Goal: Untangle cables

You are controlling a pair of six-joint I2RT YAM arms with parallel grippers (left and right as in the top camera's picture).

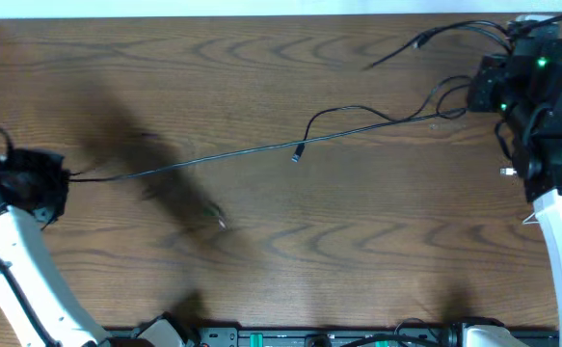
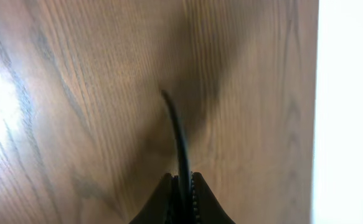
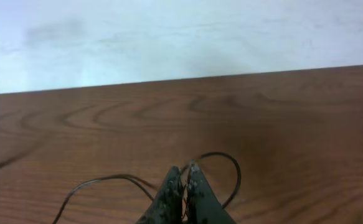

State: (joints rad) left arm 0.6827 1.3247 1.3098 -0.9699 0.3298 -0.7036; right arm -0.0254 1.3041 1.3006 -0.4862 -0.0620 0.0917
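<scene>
A long thin black cable runs taut across the table from my left gripper toward my right gripper. A second black cable loops beside it and ends in a small plug at mid-table. A third black cable lies at the back right. In the left wrist view my left gripper is shut on a black cable. In the right wrist view my right gripper is shut on thin black cable that curls in a loop. No white cable shows.
The table's left edge is close to my left gripper, and the back edge is just beyond my right gripper. A small pale object lies in shadow at centre-left. Thick robot cables hang around the right arm.
</scene>
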